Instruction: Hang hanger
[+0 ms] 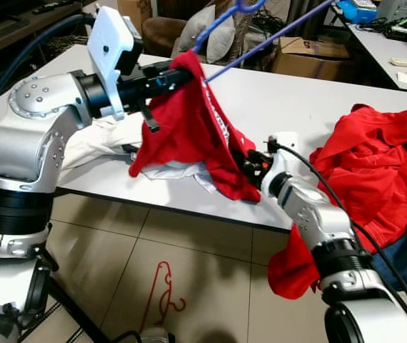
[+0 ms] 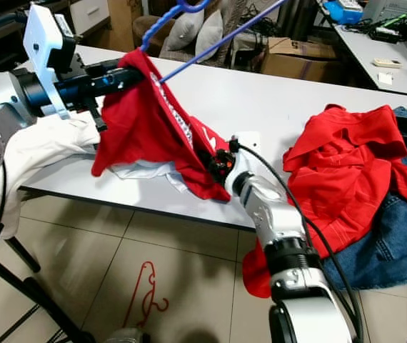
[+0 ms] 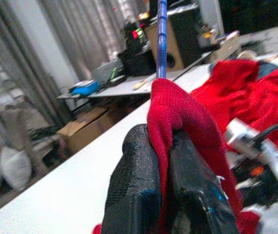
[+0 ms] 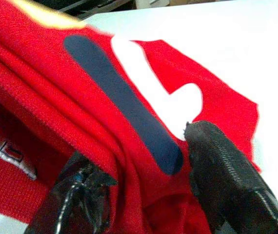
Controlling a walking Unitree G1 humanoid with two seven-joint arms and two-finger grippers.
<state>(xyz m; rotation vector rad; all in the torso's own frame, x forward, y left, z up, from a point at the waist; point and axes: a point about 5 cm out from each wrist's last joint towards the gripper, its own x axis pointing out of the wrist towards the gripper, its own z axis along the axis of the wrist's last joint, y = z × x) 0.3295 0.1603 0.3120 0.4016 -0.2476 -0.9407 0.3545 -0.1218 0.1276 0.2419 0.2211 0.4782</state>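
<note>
The blue hanger (image 1: 260, 43) sits raised above the far left part of the white table (image 1: 296, 107), its hook (image 1: 240, 6) at the top and one thin arm running up to the right; its lower end goes into a red shirt (image 1: 196, 128) draped over it. The left gripper (image 3: 170, 161) is high over the table's left side, its two black fingers (image 3: 134, 190) clenched on a fold of the shirt at the hanger's shoulder, and the blue stem rises just behind that fold in the left wrist view. From there the shirt hangs down and to the right, white lettering along one edge, its lower part reaching the near edge of the table. The right gripper (image 4: 144, 180) is at that lower part, just above the near edge; in the right wrist view its fingers (image 4: 227, 170) stand apart with red cloth bearing a dark blue stripe and a white mark bunched between them, but whether they press it cannot be told. Under the shirt, on the left of the table, lies a white garment (image 1: 100, 139). On the right lies a second red garment (image 1: 375, 164), part of it hanging over the near edge, and blue denim (image 2: 396, 236) is just beside it at the far right. A red hanger (image 1: 159, 293) lies on the tiled floor (image 1: 210, 279) near the robot. Beyond the table are cardboard boxes (image 1: 307, 53), cushions (image 1: 207, 32) and another table (image 1: 396, 50) with small items.
</note>
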